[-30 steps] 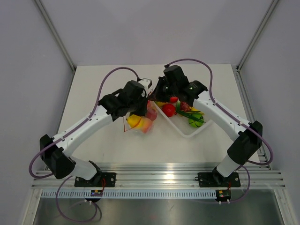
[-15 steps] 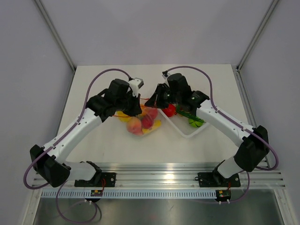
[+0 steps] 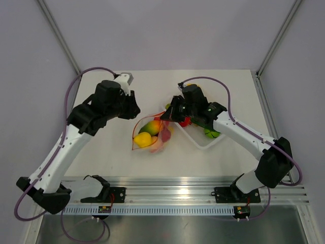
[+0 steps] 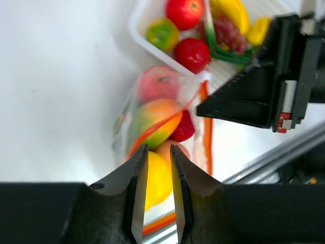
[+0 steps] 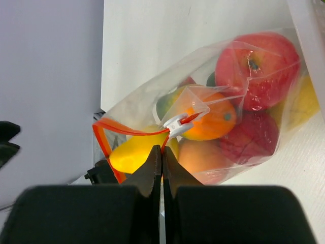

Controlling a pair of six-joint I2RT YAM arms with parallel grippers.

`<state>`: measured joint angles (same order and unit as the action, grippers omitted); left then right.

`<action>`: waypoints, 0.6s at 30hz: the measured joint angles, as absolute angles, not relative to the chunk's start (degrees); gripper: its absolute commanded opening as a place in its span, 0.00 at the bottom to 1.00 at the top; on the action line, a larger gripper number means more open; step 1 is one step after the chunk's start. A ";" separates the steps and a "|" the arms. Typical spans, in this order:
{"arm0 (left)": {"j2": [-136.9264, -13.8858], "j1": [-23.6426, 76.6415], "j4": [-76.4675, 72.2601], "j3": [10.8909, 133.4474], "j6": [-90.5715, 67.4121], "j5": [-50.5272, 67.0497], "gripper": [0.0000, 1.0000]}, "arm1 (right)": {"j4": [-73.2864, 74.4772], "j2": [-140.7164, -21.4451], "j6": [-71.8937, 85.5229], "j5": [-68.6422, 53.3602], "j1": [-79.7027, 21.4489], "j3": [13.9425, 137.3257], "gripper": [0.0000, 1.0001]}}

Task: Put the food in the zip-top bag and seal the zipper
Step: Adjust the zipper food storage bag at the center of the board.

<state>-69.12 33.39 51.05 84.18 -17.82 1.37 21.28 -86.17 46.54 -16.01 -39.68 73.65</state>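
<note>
The zip-top bag (image 3: 150, 136), filled with food (image 5: 259, 61), is seen on the table (image 3: 101, 152) just beside the white tray (image 3: 195, 142), in which more of the food lies. Its zipper (image 5: 127, 130) is pinched at one end by the pressed-together jaws of the right gripper (image 5: 161, 148). The left gripper (image 4: 156, 150) is held above the bag, jaws slightly spread, nothing gripped

The clear zip-top bag (image 5: 152, 96) has an orange-red zipper (image 5: 122, 129).
</note>
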 measured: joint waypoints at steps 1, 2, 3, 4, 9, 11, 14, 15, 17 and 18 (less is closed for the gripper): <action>-67.46 32.49 52.23 84.20 -19.57 -0.54 0.28 | 21.28 -86.06 46.57 -15.99 -39.68 73.63 0.00; -65.76 31.53 53.45 83.74 -21.32 -2.48 0.40 | 21.28 -85.93 46.61 -15.99 -39.68 73.60 0.00; -64.38 30.76 54.59 83.11 -22.55 -3.88 0.43 | 21.28 -85.80 46.72 -15.94 -39.68 73.58 0.00; -62.19 29.78 55.07 81.14 -25.06 -5.63 0.50 | 21.28 -85.71 46.78 -15.92 -39.68 73.56 0.00; -52.42 28.97 56.51 66.06 -35.05 -4.47 0.52 | 21.28 -85.56 46.98 -15.94 -39.68 73.56 0.00; -49.71 28.97 55.64 59.88 -38.39 -2.31 0.48 | 21.30 -85.56 46.98 -15.97 -39.68 73.56 0.00; -46.19 29.17 52.51 50.46 -43.48 1.37 0.45 | 21.32 -85.56 46.98 -15.97 -39.68 73.56 0.00; -45.28 29.41 51.99 48.64 -44.47 1.98 0.44 | 21.32 -85.56 46.98 -15.97 -39.68 73.56 0.00; -42.65 30.11 50.52 45.47 -46.87 3.29 0.44 | 21.32 -85.56 46.98 -15.99 -39.68 73.56 0.00; -41.56 30.52 50.00 44.82 -47.72 3.66 0.43 | 21.32 -85.56 46.98 -16.01 -39.68 73.56 0.00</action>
